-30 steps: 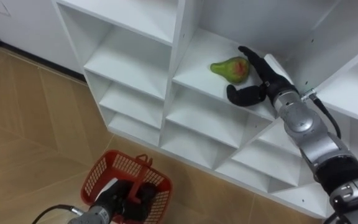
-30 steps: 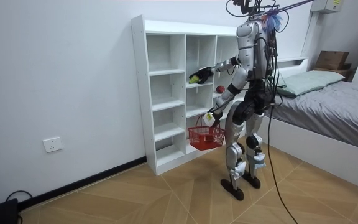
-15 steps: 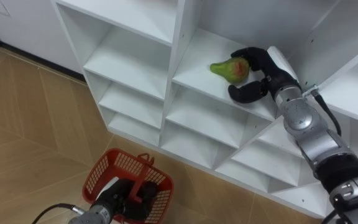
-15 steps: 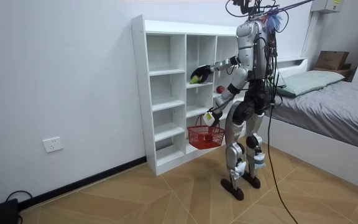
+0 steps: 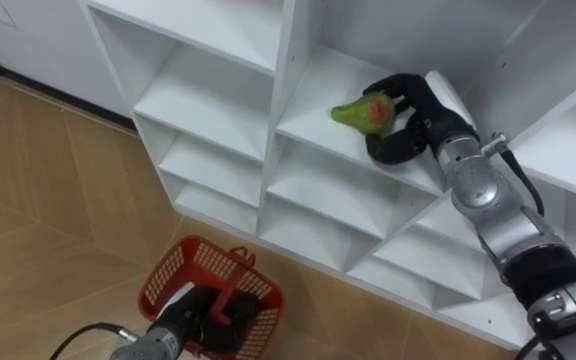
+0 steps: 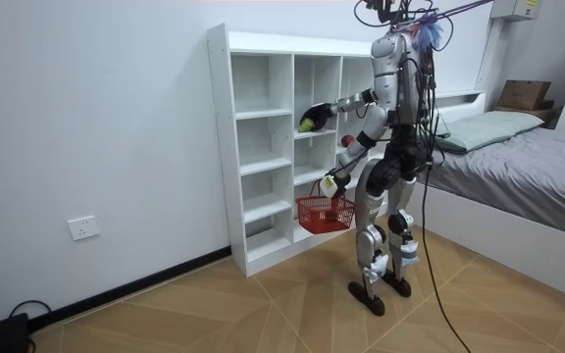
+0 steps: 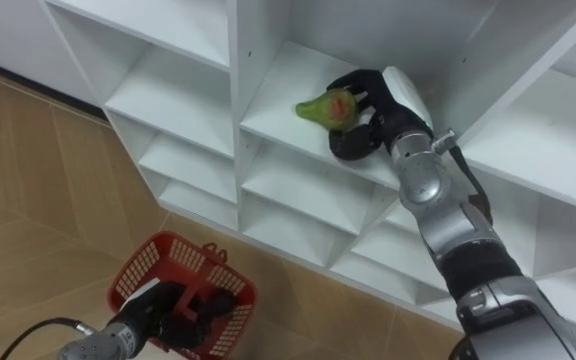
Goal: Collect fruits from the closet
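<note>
The right side of the pear [image 5: 361,112] is covered by the dark fingers of the right hand [image 5: 411,118], so only its green stem end and a reddish patch show. Whether it rests on the shelf board or is just clear of it cannot be told. It sits in the closet [image 5: 218,110], in the middle column, top compartment in the room view. The right arm reaches up and forward into that compartment, with fingers curled over the pear from the far side and the thumb closing under it from the near side, so the fruit is gripped.

Low at the near left, the left hand [image 5: 211,322] is partly lost among the red basket [image 5: 180,262] wires. It looks wrapped round the handle, and the basket hangs from it above the wooden floor [image 5: 38,190]. The basket's near edge is cut off.

In the room view a small red thing [image 6: 346,140] in the next compartment is too small to identify.
</note>
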`<state>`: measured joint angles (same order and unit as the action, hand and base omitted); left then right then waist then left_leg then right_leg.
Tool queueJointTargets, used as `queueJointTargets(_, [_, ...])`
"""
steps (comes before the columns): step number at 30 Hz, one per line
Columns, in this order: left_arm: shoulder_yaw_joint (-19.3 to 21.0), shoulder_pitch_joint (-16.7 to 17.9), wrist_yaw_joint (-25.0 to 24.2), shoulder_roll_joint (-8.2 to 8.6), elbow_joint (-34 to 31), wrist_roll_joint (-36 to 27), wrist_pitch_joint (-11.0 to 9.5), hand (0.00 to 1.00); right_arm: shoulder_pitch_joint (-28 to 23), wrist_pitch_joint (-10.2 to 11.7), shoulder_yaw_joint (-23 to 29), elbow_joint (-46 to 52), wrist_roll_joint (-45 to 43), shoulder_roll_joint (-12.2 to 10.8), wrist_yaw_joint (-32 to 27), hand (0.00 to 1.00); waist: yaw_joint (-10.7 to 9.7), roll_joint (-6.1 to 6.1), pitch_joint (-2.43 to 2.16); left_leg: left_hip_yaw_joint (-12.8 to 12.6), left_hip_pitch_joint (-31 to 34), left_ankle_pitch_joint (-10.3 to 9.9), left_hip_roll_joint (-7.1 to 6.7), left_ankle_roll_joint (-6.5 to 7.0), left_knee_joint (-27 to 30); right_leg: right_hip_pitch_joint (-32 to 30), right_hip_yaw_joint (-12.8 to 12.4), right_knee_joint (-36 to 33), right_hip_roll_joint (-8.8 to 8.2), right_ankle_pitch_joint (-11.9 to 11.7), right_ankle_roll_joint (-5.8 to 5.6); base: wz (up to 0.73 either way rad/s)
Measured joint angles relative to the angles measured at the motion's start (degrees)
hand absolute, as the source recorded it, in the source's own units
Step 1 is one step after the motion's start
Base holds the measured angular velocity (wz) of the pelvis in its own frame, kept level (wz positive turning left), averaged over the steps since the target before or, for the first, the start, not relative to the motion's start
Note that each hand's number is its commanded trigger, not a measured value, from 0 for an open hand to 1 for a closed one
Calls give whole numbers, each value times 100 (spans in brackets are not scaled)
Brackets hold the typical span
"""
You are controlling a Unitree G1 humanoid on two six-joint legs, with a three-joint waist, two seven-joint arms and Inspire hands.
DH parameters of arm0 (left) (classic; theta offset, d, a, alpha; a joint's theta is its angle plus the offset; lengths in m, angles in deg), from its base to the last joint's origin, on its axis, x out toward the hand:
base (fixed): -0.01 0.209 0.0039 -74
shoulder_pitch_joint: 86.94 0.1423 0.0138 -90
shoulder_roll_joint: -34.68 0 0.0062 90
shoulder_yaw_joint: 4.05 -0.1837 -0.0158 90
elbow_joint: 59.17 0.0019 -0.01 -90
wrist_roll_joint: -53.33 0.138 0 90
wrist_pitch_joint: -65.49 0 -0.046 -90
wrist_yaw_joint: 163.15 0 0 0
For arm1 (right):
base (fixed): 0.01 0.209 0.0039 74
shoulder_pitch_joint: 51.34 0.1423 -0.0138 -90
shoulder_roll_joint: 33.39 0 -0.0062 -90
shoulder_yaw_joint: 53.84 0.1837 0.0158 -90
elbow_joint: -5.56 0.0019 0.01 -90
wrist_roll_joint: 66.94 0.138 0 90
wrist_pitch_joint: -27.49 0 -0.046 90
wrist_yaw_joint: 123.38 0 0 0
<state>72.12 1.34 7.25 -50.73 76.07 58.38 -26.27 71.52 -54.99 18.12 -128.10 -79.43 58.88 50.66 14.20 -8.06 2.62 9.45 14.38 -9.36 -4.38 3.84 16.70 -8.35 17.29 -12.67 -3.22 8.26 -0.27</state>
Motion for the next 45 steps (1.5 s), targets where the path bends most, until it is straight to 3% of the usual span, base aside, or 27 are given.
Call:
queueJointTargets(21, [6,0,178,6,3,-90,-79,100,10,71,2,37,362,12,79,100,-7,91,-11,-8,-8,2,2,1,16,-10,5,1,-3,0,0,0])
queueJointTargets(25, [5,0,270,39,3,-77,-119,100,-75,85,-3,246,356,-18,159,100,-37,101,-12,-116,-11,1,14,2,7,-32,-3,5,-5,0,0,-7])
queueJointTargets(30, [11,-4,440,107,-41,-71,-131,100,-501,124,-61,777,388,-102,201,100,-221,239,-75,-247,-20,4,26,7,18,-11,-53,7,-19,0,-1,-1])
queueJointTargets(37, [22,-68,691,184,-91,-76,-151,100,-1080,121,-152,1347,589,-231,308,100,-368,312,-97,-363,-115,4,84,8,-50,20,-200,6,23,0,0,-8])
queueJointTargets(41, [46,-66,748,244,-91,-63,-284,100,-1435,128,-75,1787,587,-229,570,100,-522,397,-138,-461,-155,3,97,9,-50,19,-321,2,27,-1,2,-12])
queueJointTargets(45, [166,-103,898,338,-91,-81,-370,100,-1736,132,-74,2165,587,-235,816,100,-689,426,-139,-566,-186,3,117,10,-57,22,-325,-9,33,-10,17,-9])
